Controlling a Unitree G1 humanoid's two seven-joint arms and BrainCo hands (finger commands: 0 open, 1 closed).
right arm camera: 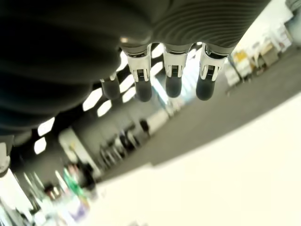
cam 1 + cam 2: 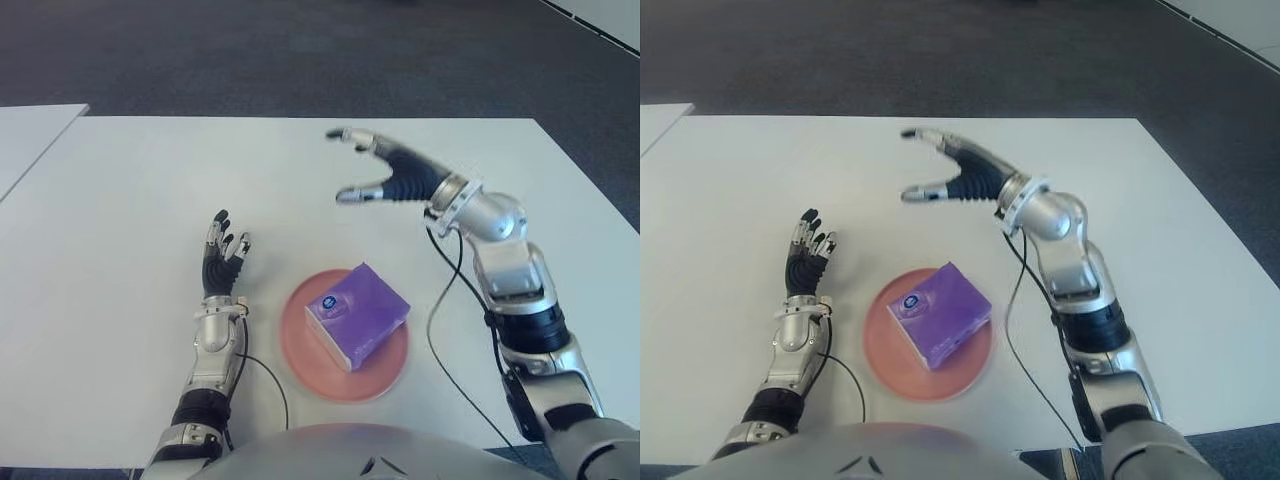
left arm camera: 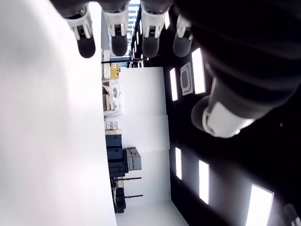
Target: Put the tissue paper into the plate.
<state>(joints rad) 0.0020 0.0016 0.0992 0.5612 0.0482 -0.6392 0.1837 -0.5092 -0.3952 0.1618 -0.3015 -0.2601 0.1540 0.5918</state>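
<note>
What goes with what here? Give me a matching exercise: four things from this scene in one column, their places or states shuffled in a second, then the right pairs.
Things:
1. tissue pack
2. plate
3. left hand
4. right hand

Places or states:
A. open and empty, raised over the table beyond the plate
B. pink, on the white table near the robot
C. purple, lying on the plate
D. fingers spread, holding nothing, showing to the left of the plate

Pairs: 1-C, 2-B, 3-D, 4-A
</note>
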